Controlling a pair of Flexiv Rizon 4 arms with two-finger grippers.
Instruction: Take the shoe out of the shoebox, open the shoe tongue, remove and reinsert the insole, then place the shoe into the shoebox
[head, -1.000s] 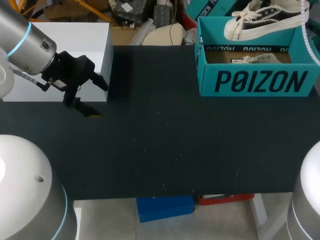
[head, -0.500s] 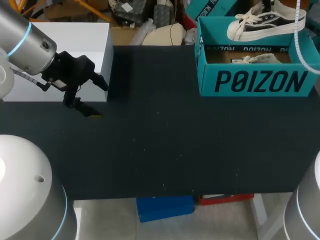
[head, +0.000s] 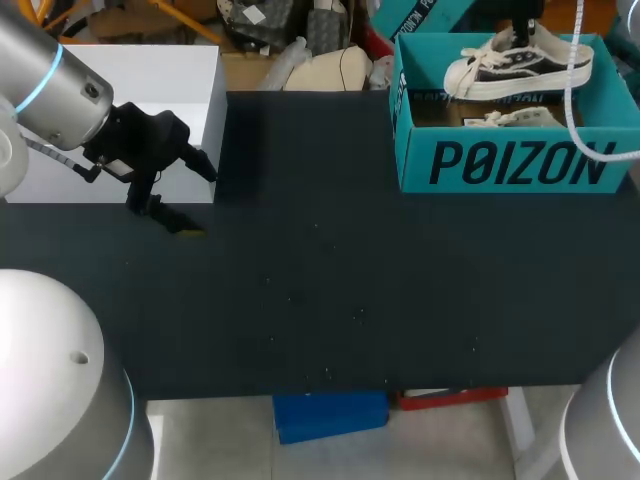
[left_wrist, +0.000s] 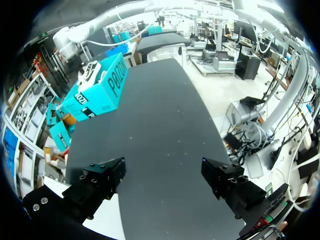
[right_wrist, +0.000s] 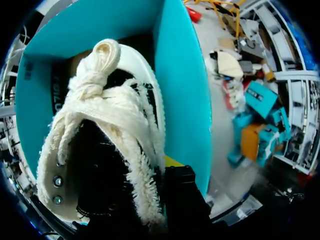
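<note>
Grips a black-and-white lace-up canvas shoe (head: 520, 65) in clenched right jaws low over an open teal cardboard shoebox (head: 520, 165) holding a second shoe (head: 515, 117), left jaws released above the black surface (head: 330, 270) beside a white box (head: 150, 75).

Head camera looks down from behind over the table (head: 320, 300). Left wrist camera faces the shoebox (left_wrist: 100, 87), far ahead of the left gripper (left_wrist: 165, 177). Right wrist camera hangs close above the shoe (right_wrist: 125, 115). All three share the shoebox.
</note>
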